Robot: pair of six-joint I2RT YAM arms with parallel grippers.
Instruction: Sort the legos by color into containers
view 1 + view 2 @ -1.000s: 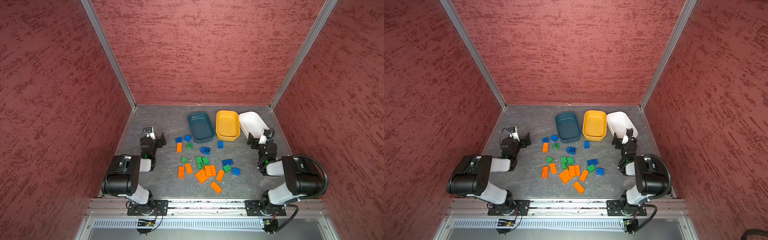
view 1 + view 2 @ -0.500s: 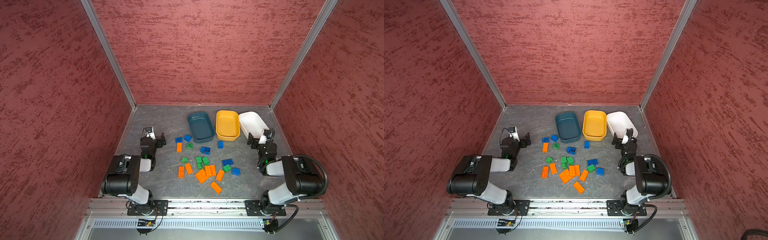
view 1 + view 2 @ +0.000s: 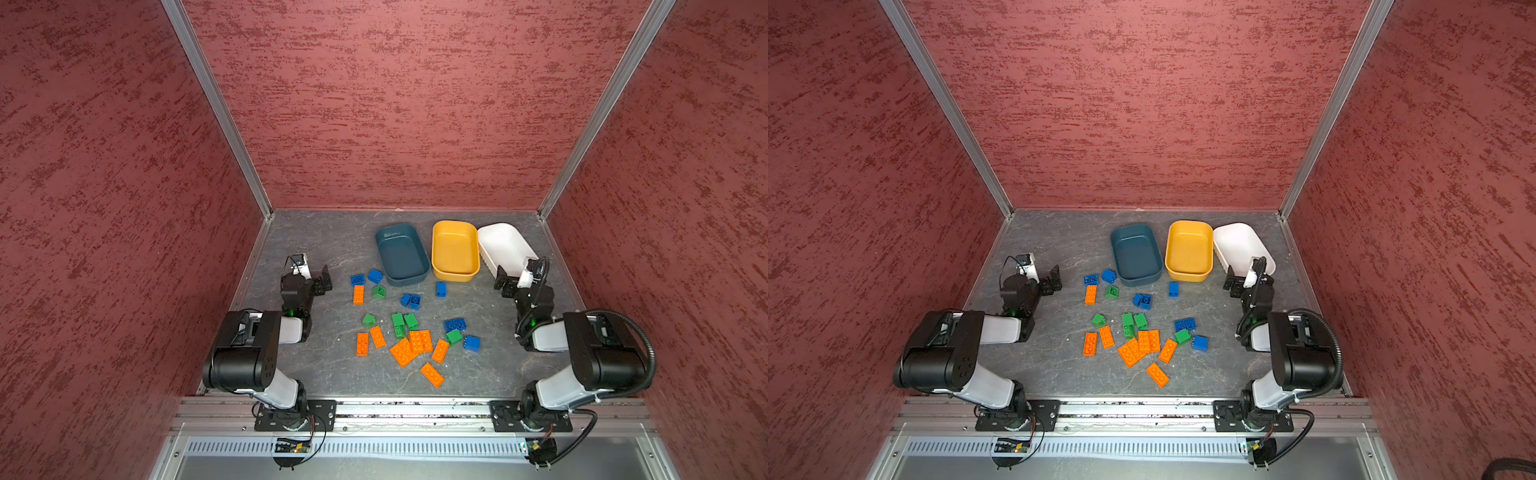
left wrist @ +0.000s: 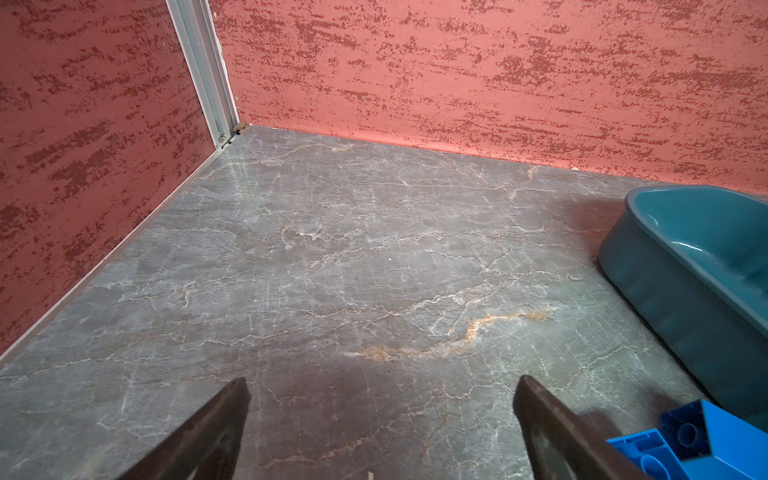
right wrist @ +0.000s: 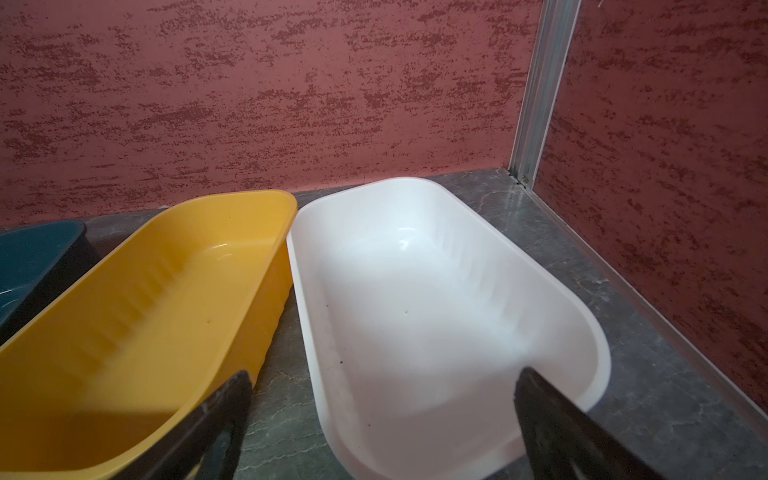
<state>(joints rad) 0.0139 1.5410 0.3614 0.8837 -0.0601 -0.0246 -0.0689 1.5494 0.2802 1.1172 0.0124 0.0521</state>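
At the table's (image 3: 332,374) sides, the left fingers (image 4: 199,436) and right fingers (image 5: 557,436) stand spread, empty. The legos (image 3: 399,322) lie scattered mid-table, before the empty containers (image 3: 454,249). Best begin with lone outer bricks, pinching across narrow sides, not the orange cluster (image 3: 409,347).

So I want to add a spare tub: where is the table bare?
Bare: far-left corner, between left gripper, back wall and teal tub; also the near strip before the front rail. Crowded: the middle, strewn with legos.
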